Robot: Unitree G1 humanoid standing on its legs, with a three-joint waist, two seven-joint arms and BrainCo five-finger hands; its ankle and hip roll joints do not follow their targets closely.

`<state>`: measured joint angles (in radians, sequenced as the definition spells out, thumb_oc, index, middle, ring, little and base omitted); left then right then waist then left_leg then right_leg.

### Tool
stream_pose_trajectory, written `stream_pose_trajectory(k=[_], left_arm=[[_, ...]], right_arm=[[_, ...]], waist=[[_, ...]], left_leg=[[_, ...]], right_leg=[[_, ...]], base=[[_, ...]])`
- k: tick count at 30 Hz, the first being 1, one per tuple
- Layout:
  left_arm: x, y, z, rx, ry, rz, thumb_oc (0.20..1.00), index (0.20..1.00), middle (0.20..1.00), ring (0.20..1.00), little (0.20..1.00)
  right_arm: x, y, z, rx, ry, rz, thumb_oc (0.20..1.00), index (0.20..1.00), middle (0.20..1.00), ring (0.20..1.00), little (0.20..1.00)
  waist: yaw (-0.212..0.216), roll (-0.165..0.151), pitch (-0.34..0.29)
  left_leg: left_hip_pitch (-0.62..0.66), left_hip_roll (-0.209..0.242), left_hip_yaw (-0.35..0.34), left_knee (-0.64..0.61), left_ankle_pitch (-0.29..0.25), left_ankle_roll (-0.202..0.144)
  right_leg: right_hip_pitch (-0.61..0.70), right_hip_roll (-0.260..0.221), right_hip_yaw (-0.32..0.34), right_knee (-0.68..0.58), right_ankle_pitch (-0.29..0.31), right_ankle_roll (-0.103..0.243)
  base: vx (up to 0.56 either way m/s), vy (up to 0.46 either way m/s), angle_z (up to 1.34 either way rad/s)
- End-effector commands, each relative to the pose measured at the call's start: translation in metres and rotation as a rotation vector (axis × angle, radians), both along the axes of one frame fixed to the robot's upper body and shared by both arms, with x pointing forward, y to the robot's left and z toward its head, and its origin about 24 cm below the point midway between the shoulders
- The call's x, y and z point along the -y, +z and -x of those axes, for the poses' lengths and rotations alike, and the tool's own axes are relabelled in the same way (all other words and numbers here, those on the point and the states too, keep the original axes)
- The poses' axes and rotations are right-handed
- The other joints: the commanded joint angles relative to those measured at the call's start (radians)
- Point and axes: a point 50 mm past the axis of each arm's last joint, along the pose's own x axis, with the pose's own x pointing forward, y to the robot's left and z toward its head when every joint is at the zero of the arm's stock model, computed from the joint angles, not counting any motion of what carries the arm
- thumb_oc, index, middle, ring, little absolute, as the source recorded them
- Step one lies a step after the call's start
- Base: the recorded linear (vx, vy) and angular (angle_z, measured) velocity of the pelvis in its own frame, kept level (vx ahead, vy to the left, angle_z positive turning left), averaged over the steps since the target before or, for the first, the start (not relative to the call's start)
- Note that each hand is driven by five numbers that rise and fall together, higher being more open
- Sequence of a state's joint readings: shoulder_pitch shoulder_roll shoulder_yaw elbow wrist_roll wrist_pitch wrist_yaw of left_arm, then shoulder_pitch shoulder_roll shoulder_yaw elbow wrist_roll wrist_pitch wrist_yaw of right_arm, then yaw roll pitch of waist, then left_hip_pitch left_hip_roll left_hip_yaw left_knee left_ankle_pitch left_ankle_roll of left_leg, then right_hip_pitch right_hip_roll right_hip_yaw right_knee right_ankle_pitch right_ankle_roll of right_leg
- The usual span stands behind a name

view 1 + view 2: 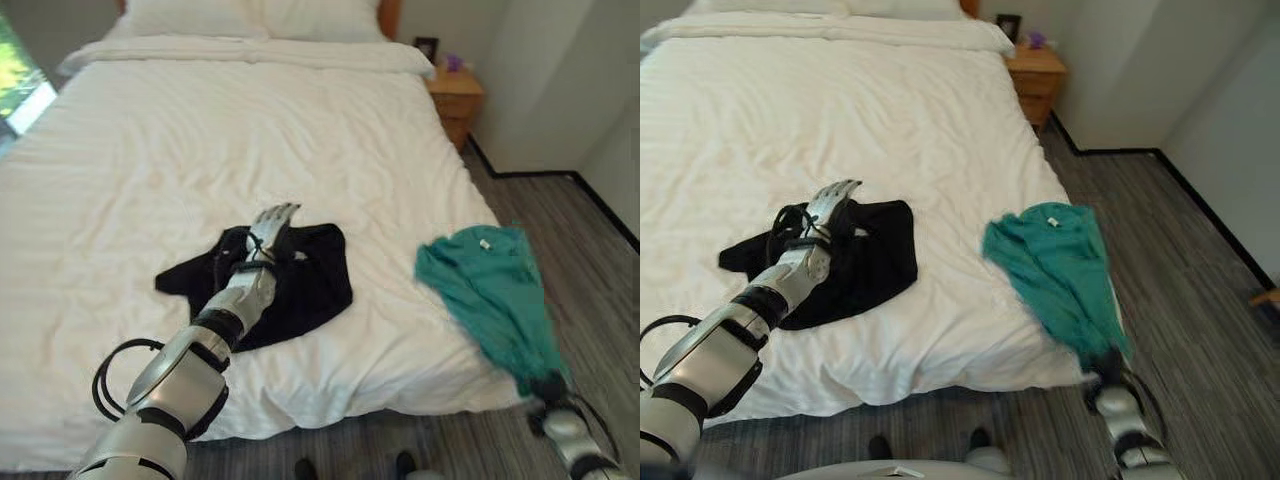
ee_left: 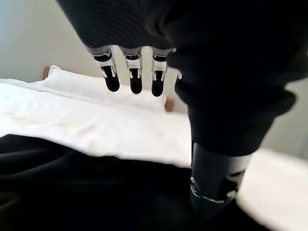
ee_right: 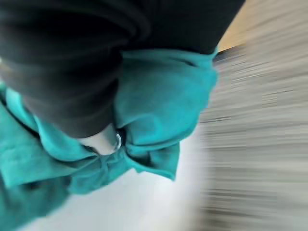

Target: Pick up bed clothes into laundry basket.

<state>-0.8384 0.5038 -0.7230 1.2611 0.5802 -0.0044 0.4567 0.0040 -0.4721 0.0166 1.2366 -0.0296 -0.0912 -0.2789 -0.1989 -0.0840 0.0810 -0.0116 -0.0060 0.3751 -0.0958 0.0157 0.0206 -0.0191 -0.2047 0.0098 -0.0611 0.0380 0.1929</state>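
Listing what we hold and what we have yet to take: item one, a teal garment [image 1: 487, 296], bunched at its lower end in our right hand [image 3: 103, 142], whose fingers are curled round a gathered fold of it in the right wrist view; the cloth trails from the bed's near right corner down over the edge toward the grey floor [image 1: 590, 260], its collar end on the white bed [image 1: 250, 150] cover. We judge it is gripped low and off the side so it can be drawn clear of the mattress. Item two, a black garment [image 1: 310, 285], lying crumpled and flat on the cover near the foot of the bed, well apart from the teal one. Our left hand [image 1: 270, 232] lies over it with the arm stretched forward from the lower left, fingers straight and relaxed, dark tips reaching past the cloth's far edge toward the pillows [image 1: 250, 15]; nothing is pinched yet, and the thumb hangs down toward the black fabric in the left wrist view. We read this as a reach set up for gathering the cloth. Item three, a wooden nightstand [image 1: 455, 98] at the head of the bed on the right, with small objects on top too small to identify. No basket is entered against this lot, so both garments remain short of their destination.
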Motion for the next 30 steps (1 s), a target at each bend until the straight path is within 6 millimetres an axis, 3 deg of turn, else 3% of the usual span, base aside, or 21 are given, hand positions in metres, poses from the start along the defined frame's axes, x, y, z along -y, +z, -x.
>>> stream_pose_trajectory(k=[1, 2, 3, 4, 5, 7, 8, 9, 10, 13, 15, 16, 17, 18, 19, 21, 22, 23, 25, 27, 30], left_arm=[[-0.031, 0.036, -0.008, 0.065, 0.095, -0.156, 1.000, 1.000, 1.000, 1.000, 1.000], [-0.047, 0.028, 0.001, -0.012, 0.143, -0.233, 1.000, 1.000, 1.000, 1.000, 1.000], [-0.047, 0.028, 0.001, -0.013, 0.144, -0.234, 1.000, 1.000, 1.000, 1.000, 1.000], [-0.066, 0.004, 0.020, -0.156, 0.212, -0.264, 1.000, 1.000, 1.000, 1.000, 1.000], [-0.067, 0.004, 0.020, -0.158, 0.213, -0.264, 1.000, 1.000, 1.000, 1.000, 1.000], [-0.083, -0.026, 0.047, -0.307, 0.285, -0.233, 0.200, 0.200, 0.200, 0.200, 0.200], [-0.087, -0.032, 0.054, -0.318, 0.287, -0.216, 0.200, 0.200, 0.200, 0.200, 0.200], [-0.088, -0.032, 0.054, -0.318, 0.288, -0.216, 0.200, 0.200, 0.200, 0.200, 0.200], [-0.095, -0.010, 0.045, -0.236, 0.294, -0.201, 0.200, 0.200, 0.200, 0.200, 0.200], [-0.097, 0.015, 0.033, -0.143, 0.274, -0.148, 0.200, 0.200, 0.200, 0.200, 0.200], [-0.069, 0.069, 0.004, 0.121, 0.116, 0.008, 0.200, 0.200, 0.200, 0.200, 0.200], [-0.070, 0.069, 0.004, 0.121, 0.118, 0.009, 0.200, 0.200, 0.200, 0.200, 0.200], [-0.047, 0.097, -0.005, 0.249, 0.001, 0.086, 0.200, 0.200, 0.200, 0.200, 0.200], [0.002, 0.156, 0.000, 0.479, -0.282, 0.211, 0.200, 0.200, 0.200, 0.200, 0.200], [0.002, 0.156, 0.001, 0.477, -0.279, 0.211, 0.200, 0.200, 0.200, 0.200, 0.200], [0.037, 0.175, 0.016, 0.603, -0.478, 0.370, 0.200, 0.200, 0.200, 0.200, 0.200], [0.045, 0.177, 0.022, 0.636, -0.512, 0.443, 0.200, 0.200, 0.200, 0.200, 0.200], [0.071, 0.184, 0.036, 0.704, -0.639, 0.611, 0.200, 0.200, 0.200, 0.200, 0.200], [0.079, 0.183, 0.042, 0.716, -0.676, 0.677, 0.200, 0.200, 0.200, 0.200, 0.200], [0.096, 0.175, 0.057, 0.737, -0.746, 0.807, 0.200, 0.200, 0.200, 0.200, 0.200], [0.104, 0.160, 0.063, 0.689, -0.760, 0.910, 0.200, 0.200, 0.200, 0.200, 0.200]], right_arm=[[0.025, 0.007, 0.037, -0.102, -0.048, 0.068, 0.200, 0.200, 0.200, 0.200, 0.200], [0.021, 0.006, 0.034, -0.094, -0.020, 0.061, 0.200, 0.200, 0.200, 0.200, 0.200], [0.021, 0.005, 0.034, -0.094, -0.019, 0.061, 0.200, 0.200, 0.200, 0.200, 0.200], [0.016, 0.006, 0.018, -0.057, 0.033, 0.051, 0.200, 0.200, 0.200, 0.200, 0.200], [0.016, 0.006, 0.018, -0.059, 0.035, 0.052, 0.200, 0.200, 0.200, 0.200, 0.200], [0.009, 0.009, -0.001, -0.027, 0.116, 0.047, 0.200, 0.200, 0.200, 0.200, 0.200], [0.005, 0.012, -0.017, -0.009, 0.180, 0.053, 0.200, 0.200, 0.200, 0.200, 0.200], [0.005, 0.012, -0.017, -0.009, 0.181, 0.053, 0.200, 0.200, 0.200, 0.200, 0.200], [0.004, 0.020, -0.032, 0.032, 0.248, 0.078, 0.200, 0.200, 0.200, 0.200, 0.200], [0.000, 0.025, -0.045, 0.058, 0.318, 0.092, 0.200, 0.200, 0.200, 0.200, 0.200], [-0.008, 0.031, -0.060, 0.105, 0.385, 0.104, 0.200, 0.200, 0.200, 0.200, 0.200], [-0.008, 0.031, -0.059, 0.105, 0.385, 0.104, 0.200, 0.200, 0.200, 0.200, 0.200], [-0.010, 0.034, -0.064, 0.137, 0.390, 0.104, 0.200, 0.200, 0.200, 0.200, 0.200], [-0.016, 0.040, -0.071, 0.197, 0.401, 0.094, 0.200, 0.200, 0.200, 0.200, 0.200], [-0.016, 0.040, -0.071, 0.196, 0.403, 0.095, 0.200, 0.200, 0.200, 0.200, 0.200], [-0.019, 0.046, -0.075, 0.240, 0.427, 0.101, 0.200, 0.200, 0.200, 0.200, 0.200], [-0.017, 0.051, -0.077, 0.253, 0.440, 0.121, 0.200, 0.200, 0.200, 0.200, 0.200], [-0.013, 0.067, -0.087, 0.318, 0.464, 0.171, 0.200, 0.200, 0.200, 0.200, 0.200], [-0.010, 0.078, -0.091, 0.353, 0.484, 0.206, 0.200, 0.200, 0.200, 0.200, 0.200], [-0.010, 0.107, -0.107, 0.457, 0.553, 0.298, 0.200, 0.200, 0.200, 0.200, 0.200], [-0.011, 0.120, -0.110, 0.483, 0.614, 0.346, 0.200, 0.200, 0.200, 0.200, 0.200]], waist=[[-0.015, 0.065, 0.078], [-0.026, 0.062, 0.090], [-0.026, 0.062, 0.089], [-0.033, 0.056, 0.103], [-0.033, 0.057, 0.102], [-0.034, 0.052, 0.113], [-0.028, 0.047, 0.130], [-0.029, 0.047, 0.130], [-0.005, 0.059, 0.142], [0.021, 0.073, 0.148], [0.075, 0.079, 0.133], [0.076, 0.078, 0.134], [0.096, 0.078, 0.127], [0.131, 0.075, 0.112], [0.130, 0.075, 0.111], [0.155, 0.062, 0.088], [0.159, 0.066, 0.081], [0.162, 0.066, 0.063], [0.163, 0.073, 0.056], [0.169, 0.081, 0.048], [0.167, 0.084, 0.047]], left_leg=[[-0.001, 0.092, -0.037, 0.009, 0.001, -0.127], [-0.003, 0.099, -0.019, 0.009, 0.001, -0.127], [-0.004, 0.099, -0.018, 0.009, 0.001, -0.127], [-0.008, 0.108, 0.003, 0.009, 0.002, -0.127], [-0.009, 0.108, 0.005, 0.009, 0.001, -0.127], [-0.004, 0.118, 0.031, 0.009, -0.008, -0.128], [-0.002, 0.132, 0.057, 0.009, -0.004, -0.127], [-0.002, 0.132, 0.057, 0.009, -0.004, -0.127], [0.000, 0.152, 0.100, 0.009, -0.002, -0.116], [0.018, 0.169, 0.124, 0.009, -0.019, -0.117], [0.019, 0.178, 0.168, 0.009, -0.002, -0.105], [0.021, 0.178, 0.169, 0.009, -0.003, -0.105], [0.018, 0.179, 0.180, 0.009, 0.004, -0.101], [0.016, 0.176, 0.200, 0.009, 0.011, -0.093], [0.017, 0.176, 0.201, 0.009, 0.011, -0.093], [0.011, 0.167, 0.227, 0.009, 0.017, -0.087], [0.014, 0.164, 0.238, 0.009, 0.019, -0.086], [0.014, 0.170, 0.267, 0.010, 0.029, -0.088], [0.017, 0.178, 0.285, 0.012, 0.036, -0.091], [0.028, 0.218, 0.358, 0.016, 0.067, -0.104], [0.043, 0.242, 0.391, 0.018, 0.095, -0.123]], right_leg=[[-0.028, -0.042, -0.010, -0.011, 0.137, 0.069], [-0.046, -0.044, -0.018, -0.010, 0.151, 0.069], [-0.048, -0.044, -0.017, -0.010, 0.152, 0.069], [-0.068, -0.046, -0.029, -0.008, 0.169, 0.069], [-0.070, -0.046, -0.028, -0.008, 0.170, 0.069], [-0.082, -0.049, -0.050, -0.005, 0.177, 0.069], [-0.102, -0.056, -0.100, 0.020, 0.194, 0.069], [-0.102, -0.056, -0.100, 0.021, 0.194, 0.069], [-0.102, -0.076, -0.213, 0.065, 0.150, 0.063], [-0.076, -0.083, -0.286, 0.127, 0.072, 0.052], [-0.033, -0.099, -0.362, 0.199, 0.030, 0.033], [-0.033, -0.100, -0.361, 0.201, 0.028, 0.033], [-0.016, -0.110, -0.391, 0.217, 0.029, 0.034], [0.026, -0.129, -0.438, 0.224, 0.036, 0.037], [0.027, -0.129, -0.438, 0.223, 0.036, 0.038], [0.077, -0.143, -0.481, 0.208, 0.068, 0.053], [0.095, -0.145, -0.485, 0.193, 0.080, 0.058], [0.125, -0.152, -0.514, 0.169, 0.108, 0.065], [0.138, -0.155, -0.529, 0.160, 0.114, 0.066], [0.168, -0.173, -0.616, 0.139, 0.122, 0.067], [0.166, -0.150, -0.622, 0.116, 0.104, 0.060]], base=[[-0.03, 0.058, -0.53], [-0.03, 0.058, -0.46], [-0.07, 0.071, -0.44], [-0.05, 0.037, -0.34], [-0.07, 0.056, -0.63], [-0.06, 0.030, -0.78], [-0.07, 0.008, -0.55], [-0.16, 0.058, -0.60], [-0.15, 0.094, -0.42], [-0.08, 0.071, -0.85], [-0.11, 0.006, -0.62], [-0.07, -0.046, -0.37], [-0.11, -0.069, -0.42], [-0.11, -0.069, -0.23], [-0.08, -0.073, -0.09], [-0.05, -0.062, -0.28], [-0.11, -0.096, -0.49], [-0.08, -0.064, -0.69], [-0.08, -0.067, -0.80], [-0.19, -0.136, -0.91], [-0.09, -0.159, -1.44]])
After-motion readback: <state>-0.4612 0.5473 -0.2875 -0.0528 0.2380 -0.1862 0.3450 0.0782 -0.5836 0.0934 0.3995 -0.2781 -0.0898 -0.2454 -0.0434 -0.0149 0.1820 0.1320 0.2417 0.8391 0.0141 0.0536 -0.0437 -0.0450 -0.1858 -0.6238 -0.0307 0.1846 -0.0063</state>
